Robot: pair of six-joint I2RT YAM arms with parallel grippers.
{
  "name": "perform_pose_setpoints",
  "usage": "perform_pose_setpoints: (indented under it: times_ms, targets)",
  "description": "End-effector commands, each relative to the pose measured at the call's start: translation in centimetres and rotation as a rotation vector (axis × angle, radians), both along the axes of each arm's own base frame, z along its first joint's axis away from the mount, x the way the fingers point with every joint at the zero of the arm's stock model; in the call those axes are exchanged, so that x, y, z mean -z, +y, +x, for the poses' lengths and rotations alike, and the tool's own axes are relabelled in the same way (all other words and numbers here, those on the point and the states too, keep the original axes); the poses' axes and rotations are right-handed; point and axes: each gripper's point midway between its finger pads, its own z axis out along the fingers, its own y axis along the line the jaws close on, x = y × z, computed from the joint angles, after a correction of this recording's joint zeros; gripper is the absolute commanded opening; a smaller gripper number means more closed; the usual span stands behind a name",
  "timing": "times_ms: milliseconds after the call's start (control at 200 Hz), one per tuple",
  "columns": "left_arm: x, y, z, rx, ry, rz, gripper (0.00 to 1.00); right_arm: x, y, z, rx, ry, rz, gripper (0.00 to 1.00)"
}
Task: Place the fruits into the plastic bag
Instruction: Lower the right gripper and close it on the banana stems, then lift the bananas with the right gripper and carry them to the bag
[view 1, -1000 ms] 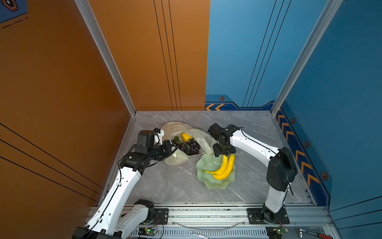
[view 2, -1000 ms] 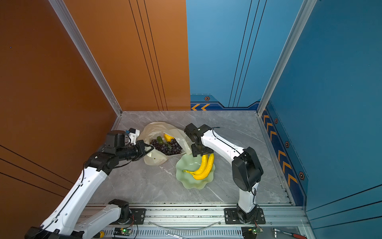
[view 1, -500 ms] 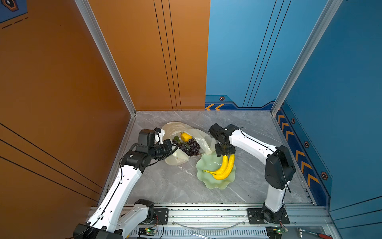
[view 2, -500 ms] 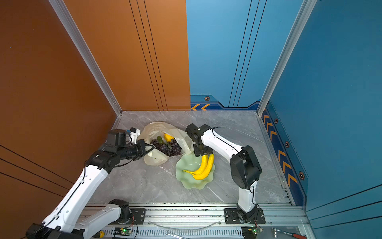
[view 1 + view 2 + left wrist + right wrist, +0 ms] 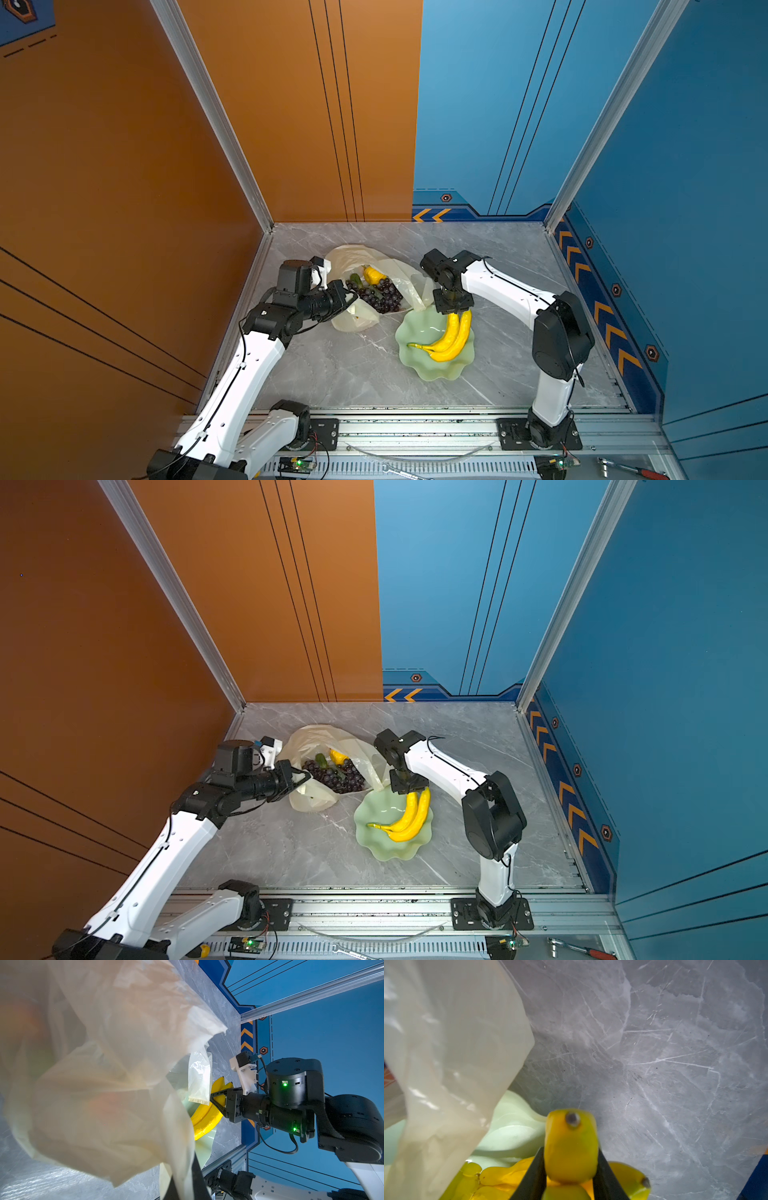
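The plastic bag [image 5: 353,257] lies on the grey marble tabletop [image 5: 353,365] toward the back left, with its mouth open toward the middle. Inside it, in both top views, are dark purple grape bunches [image 5: 380,295], with a yellow fruit [image 5: 373,275] and a small green fruit [image 5: 355,278] behind them. The left end effector [image 5: 348,296] sits at the near left edge of the bag's mouth, clamped closed on the bag's film. In the left wrist view the crinkled translucent plastic drapes across most of the frame.

Just right of the bag stands a pale green wavy-edged dish [image 5: 436,371], its back rim close to the bag's loose flap. The bananas [image 5: 451,340] lie in this dish, stalk end toward the dish's left side and tips pointing toward the back over the rim. The right end effector [image 5: 454,311] points straight down over those tips. In the right wrist view its two dark fingers [image 5: 535,1169] press against both sides of one banana's end, gripping it, while a second tip shows beside it.
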Motion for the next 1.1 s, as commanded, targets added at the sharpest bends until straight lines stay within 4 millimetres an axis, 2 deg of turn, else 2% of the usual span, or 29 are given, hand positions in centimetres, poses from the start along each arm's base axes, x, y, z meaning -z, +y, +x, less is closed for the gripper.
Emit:
perform_pose_setpoints:
  times_ms: [0, 220, 255, 365, 631, 876, 1091]
  targets:
    - [-1.4, 0.0, -0.1, 0.005, -0.042, -0.019, 0.00, 0.2, -0.2, -0.1, 0.016, -0.001, -0.005, 0.25]
    - [-1.4, -0.1, 0.0, 0.009, -0.042, -0.019, 0.00, -0.4, -0.2, -0.2, 0.027, -0.017, 0.005, 0.20]
    - [-1.4, -0.1, 0.0, 0.009, -0.042, -0.020, 0.00, -0.7, -0.1, -0.1, 0.032, -0.023, 0.013, 0.17]
    - [-1.4, -0.1, 0.0, 0.011, -0.042, -0.019, 0.00, -1.7, 0.1, -0.1, 0.048, -0.044, 0.043, 0.17]
    - [-1.3, -0.2, -0.1, 0.015, -0.041, -0.019, 0.00, -5.3, 0.1, -0.3, 0.081, -0.102, 0.106, 0.16]
    - [-1.3, -0.2, -0.1, 0.021, -0.041, -0.019, 0.00, -8.2, -1.1, -1.5, 0.103, -0.136, 0.127, 0.16]
    - [-1.4, -0.4, -0.2, 0.028, -0.045, -0.020, 0.00, -12.7, -1.8, -2.0, 0.150, -0.206, 0.208, 0.17]
